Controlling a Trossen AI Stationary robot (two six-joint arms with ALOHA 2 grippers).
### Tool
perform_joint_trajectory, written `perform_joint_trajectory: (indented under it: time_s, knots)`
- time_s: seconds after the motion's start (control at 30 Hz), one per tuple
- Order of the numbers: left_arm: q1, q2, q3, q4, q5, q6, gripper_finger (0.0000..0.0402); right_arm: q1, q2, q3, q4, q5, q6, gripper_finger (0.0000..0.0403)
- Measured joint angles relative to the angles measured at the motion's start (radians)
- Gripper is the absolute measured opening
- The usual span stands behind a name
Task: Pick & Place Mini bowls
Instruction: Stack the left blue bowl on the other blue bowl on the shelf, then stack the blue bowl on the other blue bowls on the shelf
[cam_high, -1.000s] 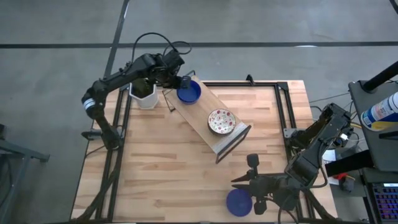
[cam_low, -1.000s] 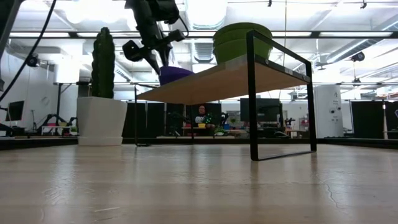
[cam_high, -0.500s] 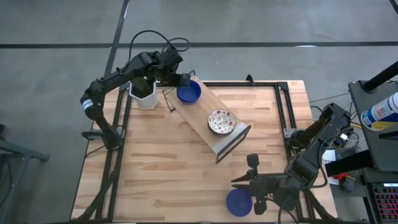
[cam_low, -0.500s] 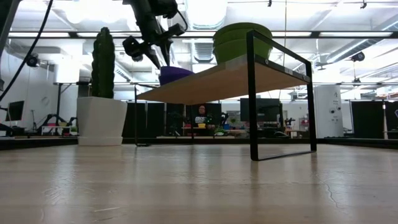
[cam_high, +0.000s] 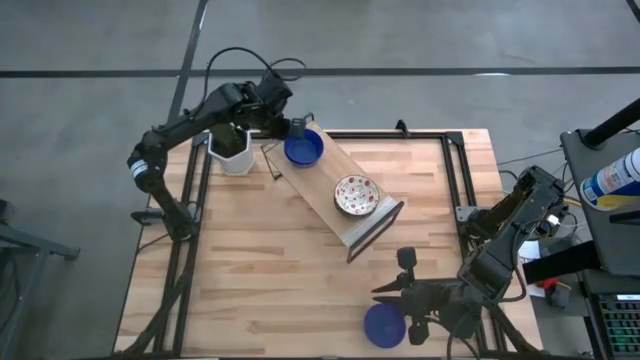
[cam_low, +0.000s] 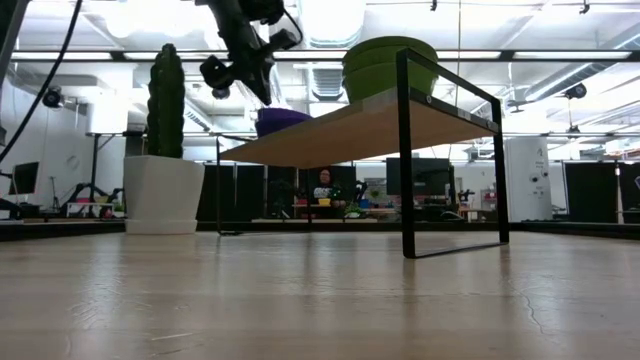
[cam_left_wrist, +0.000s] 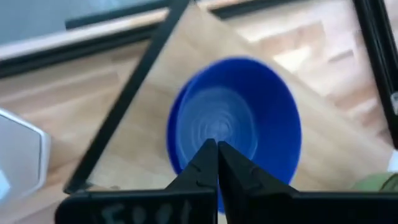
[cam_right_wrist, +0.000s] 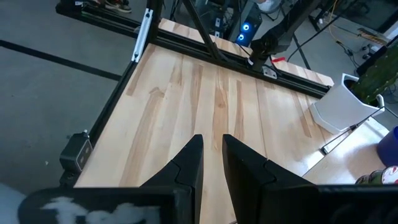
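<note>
A cobalt blue mini bowl (cam_high: 303, 149) (cam_left_wrist: 239, 124) sits on the far left end of a wooden shelf board (cam_high: 325, 180). A cream speckled mini bowl (cam_high: 356, 195) sits nearer the board's other end. My left gripper (cam_high: 296, 128) (cam_left_wrist: 216, 148) hangs just above the blue bowl, shut, with nothing between its fingers. A second blue mini bowl (cam_high: 384, 324) lies on the table at the near edge. Beside it my right gripper (cam_high: 382, 292) (cam_right_wrist: 208, 149) stands a little open, holding nothing.
The shelf stands slantwise on black metal legs (cam_low: 405, 160) in the table's middle. A white pot with a cactus (cam_high: 232, 150) (cam_low: 160, 190) stands close behind my left gripper at the far left corner. Bare wood lies to the left and near side of the shelf.
My left gripper has shut its fingers above the blue bowl on the shelf; they stood partly open before. The bowl has stayed where it was.
</note>
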Motion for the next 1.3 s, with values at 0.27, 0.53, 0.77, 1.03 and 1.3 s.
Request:
perform_joint_trajectory:
  time_s: [0.27,0.53,0.77,1.03,1.3]
  knots:
    - [0.015,0.001,-0.086,-0.001,0.017,-0.017,0.0000,0.000,0.000,-0.001,0.000,0.000,0.015,0.0056]
    - [0.015,-0.017,-0.029,0.045,0.023,0.002,0.0000,0.000,0.000,-0.001,-0.003,-0.001,0.016,0.0056]
    - [-0.130,-0.125,-0.024,0.162,0.056,0.233,0.0000,0.001,-0.001,-0.013,-0.001,-0.083,0.017,0.0056]
    - [-0.382,-0.238,-0.060,0.285,-0.026,0.438,0.0000,0.001,0.046,-0.034,-0.008,-0.210,0.012,0.0056]
    - [-0.520,-0.266,-0.060,0.304,-0.029,0.409,0.0000,0.001,0.184,-0.018,-0.115,-0.261,0.210,0.0092]
